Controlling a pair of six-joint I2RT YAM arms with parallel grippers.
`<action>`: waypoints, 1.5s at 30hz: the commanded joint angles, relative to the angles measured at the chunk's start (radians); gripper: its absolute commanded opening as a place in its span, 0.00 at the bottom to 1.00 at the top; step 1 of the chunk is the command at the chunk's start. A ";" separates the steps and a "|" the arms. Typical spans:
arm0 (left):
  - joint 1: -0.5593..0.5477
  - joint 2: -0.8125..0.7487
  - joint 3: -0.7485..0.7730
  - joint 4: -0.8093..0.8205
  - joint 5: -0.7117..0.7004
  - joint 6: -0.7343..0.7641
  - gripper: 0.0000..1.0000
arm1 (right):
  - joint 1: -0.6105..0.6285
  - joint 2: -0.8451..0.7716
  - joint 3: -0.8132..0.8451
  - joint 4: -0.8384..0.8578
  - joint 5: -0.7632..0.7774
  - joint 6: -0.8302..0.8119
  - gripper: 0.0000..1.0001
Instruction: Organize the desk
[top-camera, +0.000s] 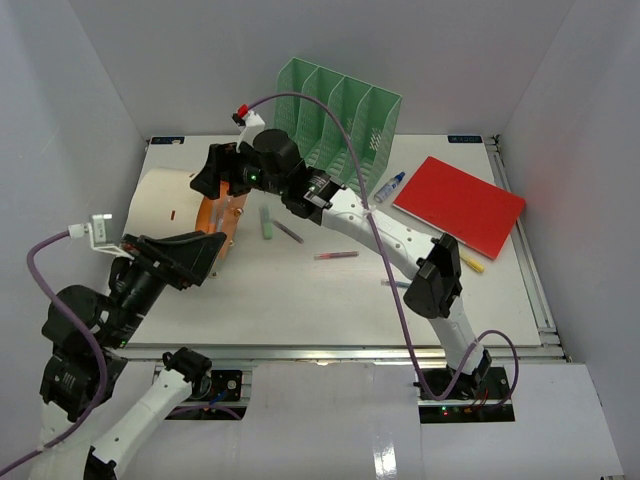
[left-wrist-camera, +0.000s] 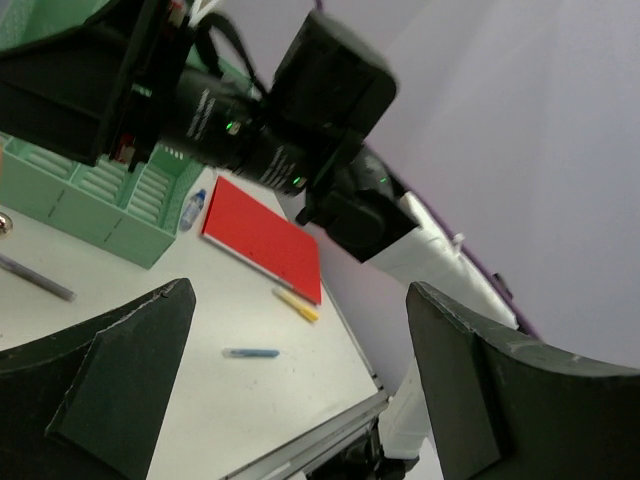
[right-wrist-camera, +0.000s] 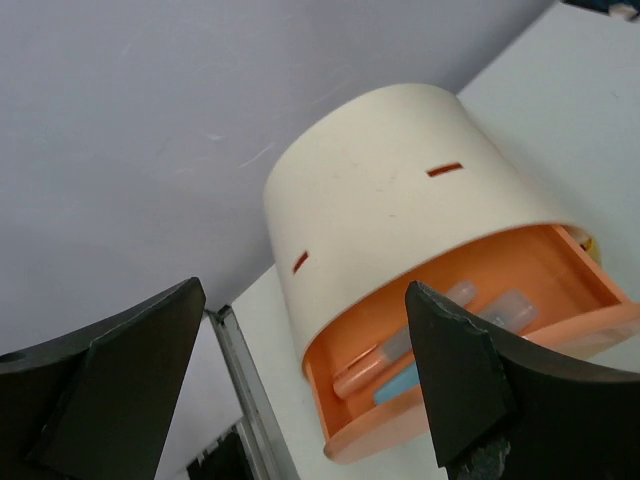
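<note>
Desk (top-camera: 300, 300) is the big white top under both arms. It lies flat with its long axis running left to right, one long edge facing the arm bases with the rail (top-camera: 330, 350) along it, and the other long edge against the back wall. Right gripper (right-wrist-camera: 305, 292) is stretched across to the far left part of the desk, up close to the cream box (top-camera: 165, 200), fingers spread wide with nothing between them. That box has its orange drawer (right-wrist-camera: 470, 330) pulled open toward the middle of the desk, with a few pens lying inside. Left gripper (left-wrist-camera: 300, 292) sits high on the left side, just beside the drawer, jaws wide too and holding nothing. Green organizer (top-camera: 340, 110) stands upright at the back, roughly centre. Red notebook (top-camera: 460, 205) lies flat at the right rear, turned at an angle to the desk edges. It's got a blue-capped marker (top-camera: 390, 186) just off its left corner and a yellow pen (top-camera: 472, 265) near its front corner. Loose around the middle are a green stick (top-camera: 266, 224), a purple pen (top-camera: 290, 233), a red pen (top-camera: 335, 256) and a blue pen (left-wrist-camera: 250, 353).
</note>
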 joint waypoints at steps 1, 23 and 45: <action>0.001 0.138 0.013 -0.016 0.142 0.057 0.93 | -0.130 -0.171 -0.070 0.169 -0.448 -0.247 0.88; -0.289 1.128 0.228 -0.120 -0.625 0.207 0.59 | -0.980 -0.995 -1.432 0.206 -0.952 -0.653 0.87; -0.038 1.511 0.404 -0.039 -0.623 0.371 0.64 | -1.124 -1.035 -1.496 0.254 -1.130 -0.669 0.87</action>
